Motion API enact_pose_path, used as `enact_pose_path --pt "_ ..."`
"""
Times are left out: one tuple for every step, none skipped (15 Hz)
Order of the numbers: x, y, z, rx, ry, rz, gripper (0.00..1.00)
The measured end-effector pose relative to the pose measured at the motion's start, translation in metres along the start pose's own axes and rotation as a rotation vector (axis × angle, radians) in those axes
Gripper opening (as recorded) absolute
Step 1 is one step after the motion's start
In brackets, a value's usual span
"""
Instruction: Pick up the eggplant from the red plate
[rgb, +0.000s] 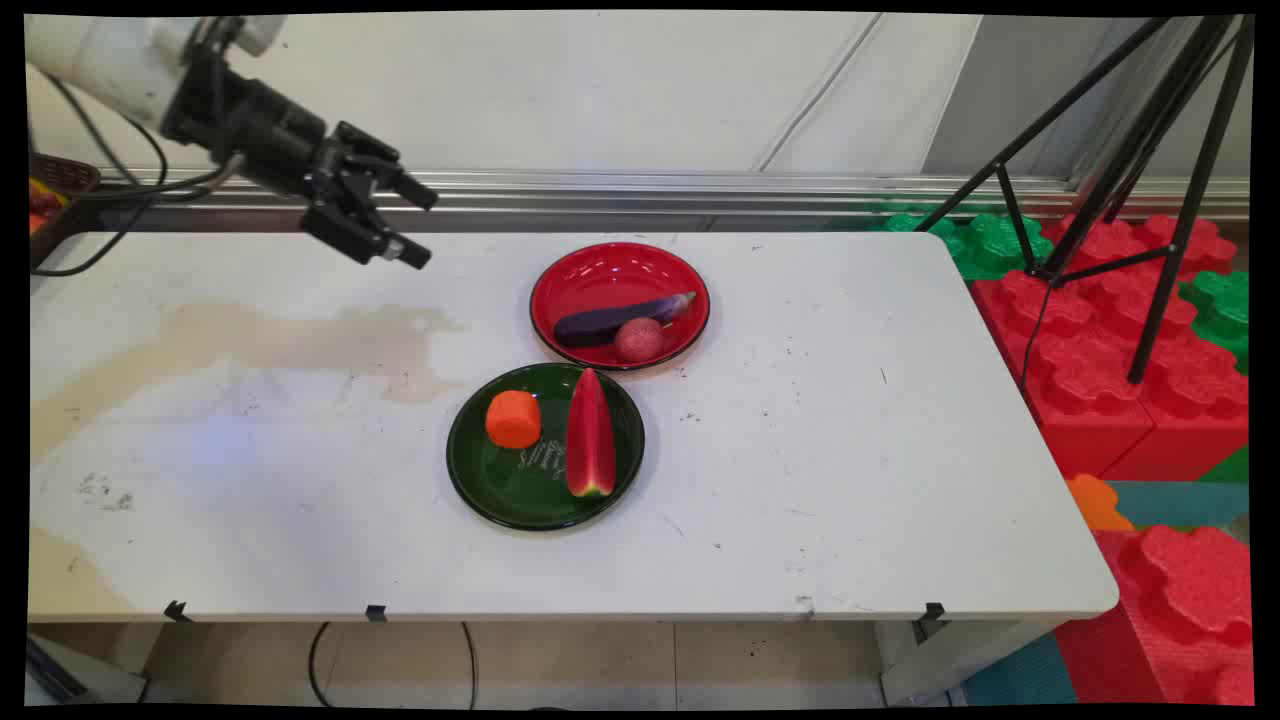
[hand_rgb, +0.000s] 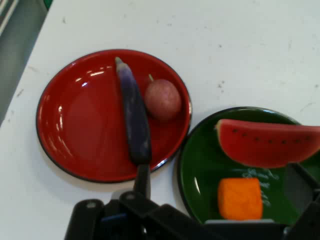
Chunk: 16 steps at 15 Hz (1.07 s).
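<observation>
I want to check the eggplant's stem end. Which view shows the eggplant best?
The hand view: the eggplant lies large and whole across the red plate, beside the lychee. The main view shows it small, its lower edge partly behind the lychee.

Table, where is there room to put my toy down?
Bare table lies right of both plates and along the near edge. The left side is bare but stained. It is crowded where the red plate and green plate nearly touch.

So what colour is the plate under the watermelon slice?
Dark green plate, clearest in the main view.
</observation>
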Motion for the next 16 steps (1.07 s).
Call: enact_pose_path --pt "0.002 -0.004 0.006 0.006 -0.001 0.004 1.0" --pt "0.004 -0.006 0.01 0.01 -0.003 0.008 1.0" --pt "0.006 -0.01 0.017 0.015 -0.006 0.013 1.0" --pt "0.008 -0.015 0.026 0.02 -0.012 0.02 1.0" --pt "0.01 -0.019 0.036 0.025 -0.018 0.027 1.0" --pt "0.01 -0.022 0.044 0.029 -0.024 0.032 1.0" --pt "0.011 -0.024 0.05 0.032 -0.028 0.036 1.0" --pt "0.012 -0.027 0.06 0.035 -0.035 0.041 1.0" --pt "0.013 -0.029 0.066 0.036 -0.039 0.044 1.0" --pt "0.014 -0.031 0.076 0.039 -0.046 0.047 1.0" --pt "0.014 -0.033 0.082 0.041 -0.051 0.05 1.0" --pt "0.015 -0.036 0.092 0.043 -0.058 0.053 1.0" --pt "0.015 -0.039 0.103 0.046 -0.067 0.056 1.0" --pt "0.015 -0.041 0.114 0.049 -0.076 0.059 1.0" --pt "0.016 -0.044 0.123 0.051 -0.084 0.062 1.0" --pt "0.016 -0.045 0.129 0.051 -0.09 0.063 1.0"
